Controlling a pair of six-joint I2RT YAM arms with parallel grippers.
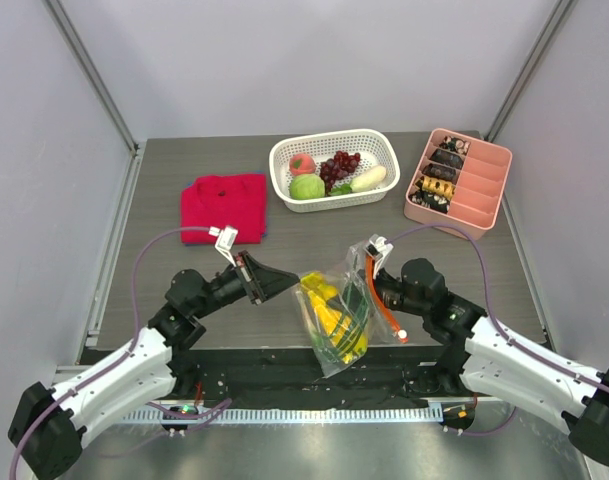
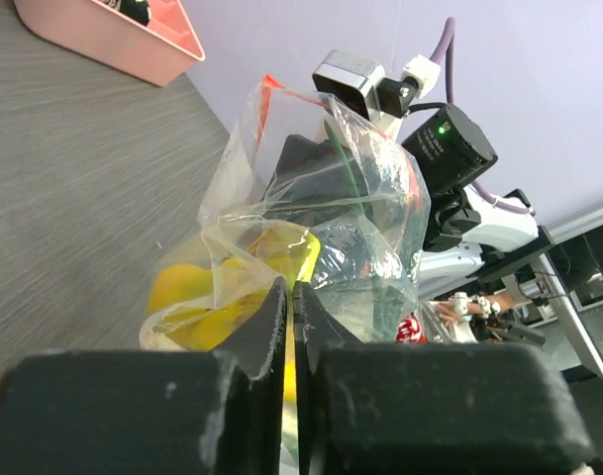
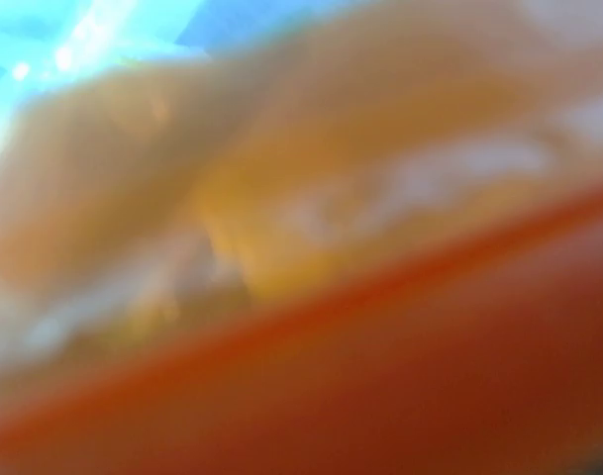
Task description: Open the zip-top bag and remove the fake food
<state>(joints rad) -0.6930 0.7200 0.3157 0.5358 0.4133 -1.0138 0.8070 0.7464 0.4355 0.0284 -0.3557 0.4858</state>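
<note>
The zip-top bag (image 1: 336, 318) hangs above the table's front middle, held between both grippers, with its orange-red zipper strip (image 1: 386, 305) trailing on the right. Yellow bananas (image 1: 327, 312) and something green lie inside it. My left gripper (image 1: 295, 282) is shut on the bag's left lip; in the left wrist view its fingertips (image 2: 279, 293) pinch clear plastic (image 2: 311, 228). My right gripper (image 1: 364, 282) is shut on the bag's right lip. The right wrist view is a blur filled by the orange strip (image 3: 400, 386); its fingers are hidden. Other fake food lies in the basket.
A white perforated basket (image 1: 379, 141) at the back holds a pink-red fruit (image 1: 302, 164), a green round piece (image 1: 306, 187), dark red grapes (image 1: 340, 166) and a white radish piece (image 1: 369, 179). A pink divided tray (image 1: 479, 185) stands back right. A red cloth (image 1: 224, 206) lies back left.
</note>
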